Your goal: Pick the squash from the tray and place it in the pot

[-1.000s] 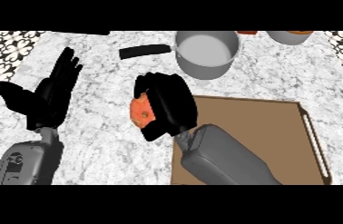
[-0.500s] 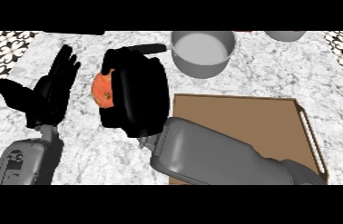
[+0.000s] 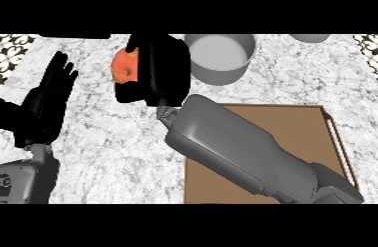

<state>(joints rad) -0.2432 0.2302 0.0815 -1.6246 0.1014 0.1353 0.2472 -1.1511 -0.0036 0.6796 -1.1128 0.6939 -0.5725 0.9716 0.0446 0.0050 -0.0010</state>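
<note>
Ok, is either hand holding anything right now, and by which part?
The right hand is curled round the orange squash; only the squash's left side shows, so the exact place of the hold cannot be told. The left hand is open and holds nothing.

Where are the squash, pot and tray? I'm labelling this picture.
squash (image 3: 122, 67), head view, orange side showing beside the right hand (image 3: 156, 71).
pot (image 3: 218, 58), head view, grey inside.
tray (image 3: 295, 122), head view, bare brown surface.

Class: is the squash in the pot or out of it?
Out. The right hand holds the squash left of the pot.
</note>
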